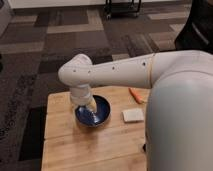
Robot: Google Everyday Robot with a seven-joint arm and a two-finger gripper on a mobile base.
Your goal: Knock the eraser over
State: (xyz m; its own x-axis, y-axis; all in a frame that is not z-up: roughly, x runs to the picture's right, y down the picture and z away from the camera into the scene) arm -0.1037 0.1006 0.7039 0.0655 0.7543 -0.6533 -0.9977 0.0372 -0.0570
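The eraser, a small black block, is hidden or out of view. My white arm reaches from the right across the wooden table (65, 145) and bends down at the wrist. My gripper (89, 107) points down into the blue bowl (102, 115), which stands in the middle of the table. The arm's wrist covers the left part of the bowl.
A flat white rectangular pad (133, 115) lies right of the bowl. An orange carrot-like thing (135, 95) lies at the table's back right. My arm's large white body (180, 120) covers the table's right side. Patterned carpet surrounds the table; a dark cart (122, 7) stands at the far back.
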